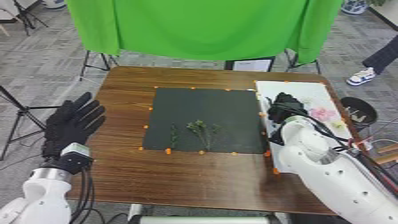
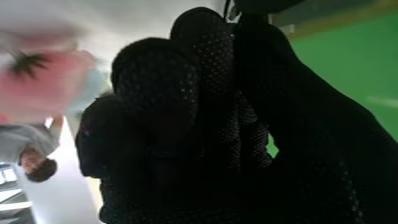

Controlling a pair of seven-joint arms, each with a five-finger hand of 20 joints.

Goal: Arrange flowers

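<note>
A: Quick, left hand (image 1: 71,119)?

B: Open, fingers spread, palm off the table's (image 1: 120,180) left side, left of the dark mat (image 1: 209,102). Next.

A: Right hand (image 1: 286,106)?

B: Over the white sheet (image 1: 302,90), by the edge that runs along the mat. From where I'm standing, I can't tell if it's pinching anything.

A: Wrist view any help?

B: The right hand (image 2: 204,115) is big and dark there, with pink petals and a green base near it. Still can't tell its grip.

A: Fine. Flowers?

B: Pink flowers (image 1: 322,114) on the white sheet, just right of the right hand.

A: Greenery?

B: On the mat's near half: a narrow green sprig (image 1: 173,137) on the left, a branching sprig (image 1: 197,128) to its right, stems toward the robot.

A: Anything else, fast?

B: Orange markers (image 1: 168,151) round the mat's edges. Green cloth (image 1: 204,30) hanging past the far side of the table. Done.
</note>
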